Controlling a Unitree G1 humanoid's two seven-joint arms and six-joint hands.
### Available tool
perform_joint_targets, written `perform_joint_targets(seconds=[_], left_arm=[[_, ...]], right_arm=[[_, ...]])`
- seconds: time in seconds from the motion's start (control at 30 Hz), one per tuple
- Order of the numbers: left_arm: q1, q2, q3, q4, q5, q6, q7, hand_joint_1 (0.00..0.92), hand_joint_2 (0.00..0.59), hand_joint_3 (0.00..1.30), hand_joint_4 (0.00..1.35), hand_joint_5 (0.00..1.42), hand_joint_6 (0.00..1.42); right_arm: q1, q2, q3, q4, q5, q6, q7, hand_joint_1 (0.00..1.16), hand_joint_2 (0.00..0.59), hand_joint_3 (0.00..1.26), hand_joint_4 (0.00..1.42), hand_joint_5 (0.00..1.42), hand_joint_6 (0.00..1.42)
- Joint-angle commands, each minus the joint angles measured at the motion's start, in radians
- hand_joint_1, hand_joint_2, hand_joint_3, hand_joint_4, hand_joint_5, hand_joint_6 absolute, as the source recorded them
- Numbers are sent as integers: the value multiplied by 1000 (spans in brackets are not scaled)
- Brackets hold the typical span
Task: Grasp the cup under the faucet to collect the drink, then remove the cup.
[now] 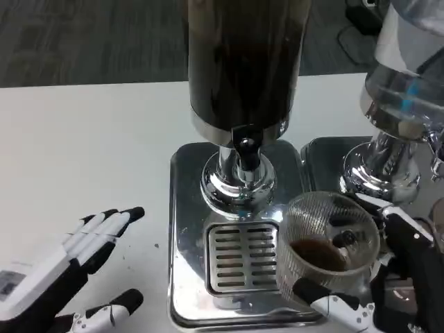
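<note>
Right hand sits at the lower right of the head view and grips a ribbed clear glass cup: a white and black thumb wraps the near side of the cup wall, while black fingers lie against its far right side. Cup stands upright, held over the right front part of the dispenser's chrome drip tray, to the right of the slotted drain grille and lower right of the black faucet; it is not directly beneath the spout. Dark brown drink lies in the bottom of the cup, filling only a small part of it. Whether the cup base touches the tray cannot be told. Left hand is at the lower left over the white table, released, with fingers stretched out and spread, pointing toward the tray, holding nothing and well apart from the cup. Dispenser tank holds dark liquid and stands on a polished chrome pedestal behind the grille. 1 further dispenser with a clear tank stands on its own tray at the right edge.
</note>
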Motion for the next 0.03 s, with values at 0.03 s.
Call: perform_joint_targets(seconds=[0.03], left_arm=[[23,-14,10,-29,-6,17,15,0,260,0,0,0,0]], right_arm=[[-17,-1,4,-14,26,-21,2,857,169,579,654,911,1289]])
